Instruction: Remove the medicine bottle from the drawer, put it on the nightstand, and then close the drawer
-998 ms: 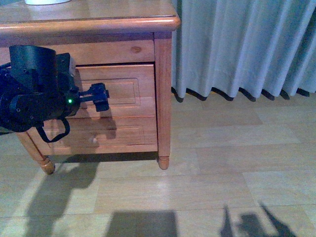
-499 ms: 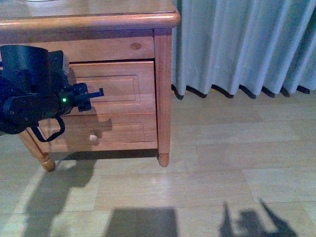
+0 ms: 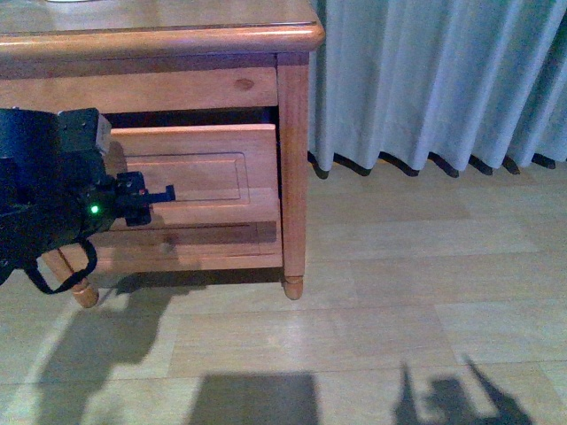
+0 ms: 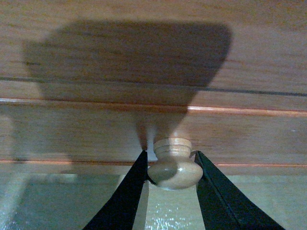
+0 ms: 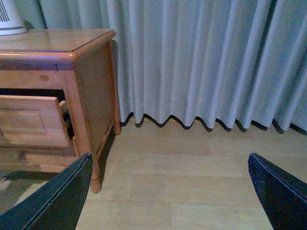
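Observation:
The orange-brown nightstand (image 3: 177,40) stands at the left of the front view and also shows in the right wrist view (image 5: 91,86). Its upper drawer (image 3: 213,168) is pulled partly out; a dark gap shows above its front. It shows too in the right wrist view (image 5: 29,122). My left gripper (image 3: 146,197) is shut on the drawer's round wooden knob (image 4: 173,165), one black finger (image 4: 127,191) on each side. My right gripper (image 5: 170,201) is open and empty above the floor, right of the nightstand. The medicine bottle is hidden.
Grey curtains (image 3: 434,80) hang to the floor behind and right of the nightstand. A white ribbed device's base (image 5: 9,19) stands on the nightstand top. The lower drawer (image 3: 177,248) is shut under the open one. Pale wooden floor (image 3: 399,283) spreads to the right.
My left gripper has closed on the upper drawer's knob and pulled back toward me. The drawer has slid out from shut to partly open.

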Robot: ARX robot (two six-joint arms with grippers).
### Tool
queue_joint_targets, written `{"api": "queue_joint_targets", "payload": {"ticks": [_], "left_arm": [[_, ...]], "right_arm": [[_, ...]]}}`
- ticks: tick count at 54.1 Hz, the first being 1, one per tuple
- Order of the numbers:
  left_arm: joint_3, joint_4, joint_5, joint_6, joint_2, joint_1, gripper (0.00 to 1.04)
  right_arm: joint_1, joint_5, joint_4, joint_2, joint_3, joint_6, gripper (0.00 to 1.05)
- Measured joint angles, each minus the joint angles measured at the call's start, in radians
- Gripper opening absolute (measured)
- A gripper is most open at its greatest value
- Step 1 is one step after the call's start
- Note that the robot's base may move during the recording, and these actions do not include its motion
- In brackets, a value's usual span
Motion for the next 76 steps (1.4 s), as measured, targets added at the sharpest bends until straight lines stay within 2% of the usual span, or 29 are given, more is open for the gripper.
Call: {"api": "queue_joint_targets", "payload": {"ticks": [26,43,52,64,69,76], "left_arm": [[-0.525,0.296,0.029,-0.012,-0.173,-0.019,0.26],[-0.637,0.322,-0.054,-0.094,-0.238,-0.111,0.26],[-0.645,0.319,-0.073,-0.116,-0.247,-0.129,0.26],[-0.667,0.268,-0.039,-0.127,-0.304,-0.142,0.6],[-0.681,0.211,0.002,-0.143,-0.359,-0.143,0.79],[-0.694,0.133,0.055,-0.149,-0.449,-0.143,0.98]], "right_arm": [[0.0,0.0,0.0,0.0,0.0,0.0,0.98],[0.0,0.0,0.0,0.0,0.0,0.0,0.98],[0.0,0.0,0.0,0.0,0.0,0.0,0.98],[0.0,0.0,0.0,0.0,0.0,0.0,0.98],[0.0,0.0,0.0,0.0,0.0,0.0,0.98],[0.0,0.0,0.0,0.0,0.0,0.0,0.98]]}}
